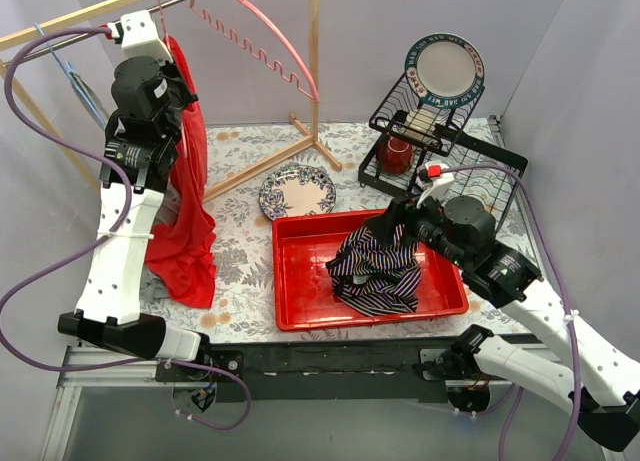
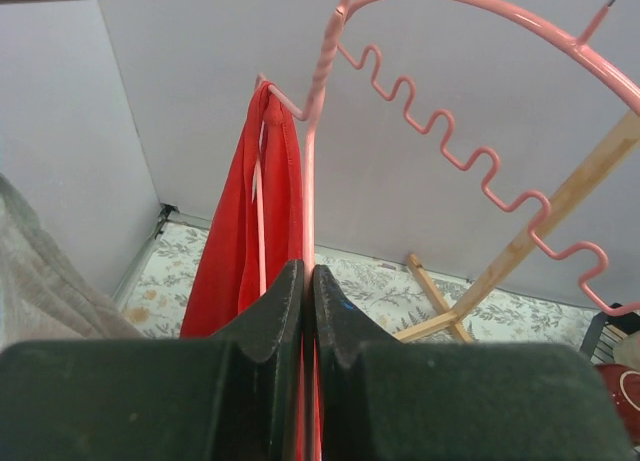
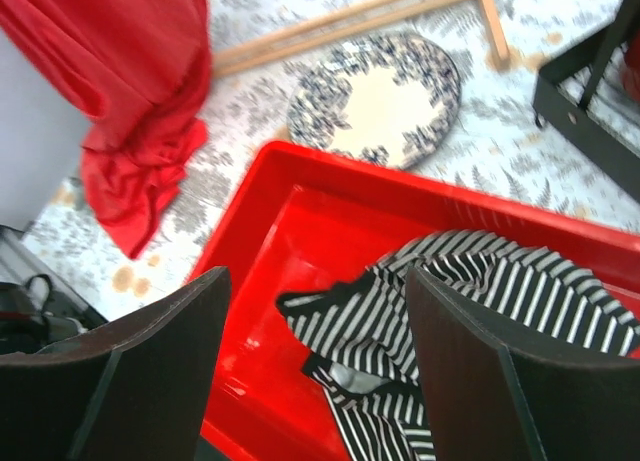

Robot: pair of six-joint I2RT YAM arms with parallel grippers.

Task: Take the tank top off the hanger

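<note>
The red tank top (image 1: 190,216) hangs by one strap from a pink wire hanger (image 1: 268,39), its hem bunched on the table. In the left wrist view the tank top (image 2: 238,246) hangs just beyond my fingers, and another, empty hanger (image 2: 468,161) arcs at the right. My left gripper (image 2: 308,278) is shut on the hanger's vertical wire. My right gripper (image 3: 315,281) is open and empty. It hovers over a black-and-white striped garment (image 3: 480,291) lying in the red tray (image 3: 255,236).
The red tray (image 1: 300,286) sits at the centre front with the striped garment (image 1: 378,266) in it. A patterned plate (image 1: 298,191) lies behind it. A black dish rack (image 1: 440,146) with a plate and a red cup stands at the back right. A wooden rack post (image 1: 313,71) stands behind.
</note>
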